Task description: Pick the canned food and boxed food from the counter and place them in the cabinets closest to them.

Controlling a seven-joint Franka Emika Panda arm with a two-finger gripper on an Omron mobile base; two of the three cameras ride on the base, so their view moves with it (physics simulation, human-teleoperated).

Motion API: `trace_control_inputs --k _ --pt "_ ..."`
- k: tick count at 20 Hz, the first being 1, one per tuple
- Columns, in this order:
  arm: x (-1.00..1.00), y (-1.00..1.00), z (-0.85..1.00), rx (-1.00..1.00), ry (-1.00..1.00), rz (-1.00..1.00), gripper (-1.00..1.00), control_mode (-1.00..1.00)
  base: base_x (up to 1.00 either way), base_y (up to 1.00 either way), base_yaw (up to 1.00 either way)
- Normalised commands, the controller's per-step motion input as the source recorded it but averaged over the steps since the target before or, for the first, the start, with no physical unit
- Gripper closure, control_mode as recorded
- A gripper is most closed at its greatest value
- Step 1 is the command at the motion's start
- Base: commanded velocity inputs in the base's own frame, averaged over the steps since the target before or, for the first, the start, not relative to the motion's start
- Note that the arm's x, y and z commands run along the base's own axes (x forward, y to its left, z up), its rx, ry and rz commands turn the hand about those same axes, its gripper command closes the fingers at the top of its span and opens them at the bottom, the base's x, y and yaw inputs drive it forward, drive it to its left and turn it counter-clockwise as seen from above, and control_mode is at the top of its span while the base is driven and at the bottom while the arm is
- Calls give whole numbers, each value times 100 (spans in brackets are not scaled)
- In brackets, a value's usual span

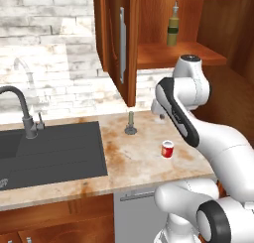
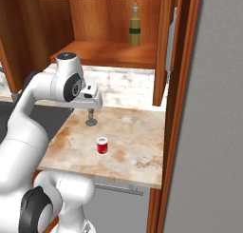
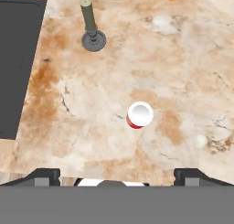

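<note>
The canned food (image 1: 167, 149) (image 2: 102, 145) is a short red can with a pale top, standing upright on the blotchy beige counter (image 1: 139, 157) near its front edge. Seen from above in the hand view, the can (image 3: 139, 114) lies ahead of my gripper (image 3: 117, 176), slightly right of centre. The two fingertips (image 3: 43, 175) stand wide apart with nothing between them, so the gripper is open. It hangs well above the counter (image 3: 183, 81), clear of the can. The boxed food is out of view. An open wooden cabinet (image 1: 173, 56) (image 2: 109, 53) hangs above the counter.
A tall olive-green bottle (image 1: 172, 29) (image 2: 135, 30) stands on the cabinet shelf. A grey-green post on a round base (image 1: 130, 123) (image 3: 91, 29) rises behind the can. The dark sink (image 1: 49, 148) and faucet (image 1: 22, 108) lie left. The open cabinet door (image 1: 121, 43) juts out overhead.
</note>
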Motion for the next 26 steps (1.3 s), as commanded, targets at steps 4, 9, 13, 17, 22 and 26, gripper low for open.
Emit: trace_control_inputs --k 4,9,13,17,22,26 --pt "0 -10 -16 0 0 0 -100 -100 0 0 0" --pt "4 -18 -12 0 0 0 -100 -100 0 0 0" --pt "6 -15 -11 0 0 1 -100 -100 0 0 0" --pt "0 -3 -4 0 0 0 -100 -100 0 0 0" --pt "0 0 -1 0 0 0 -100 -100 0 0 0" --pt "0 0 -14 0 0 0 -100 -100 0 0 0"
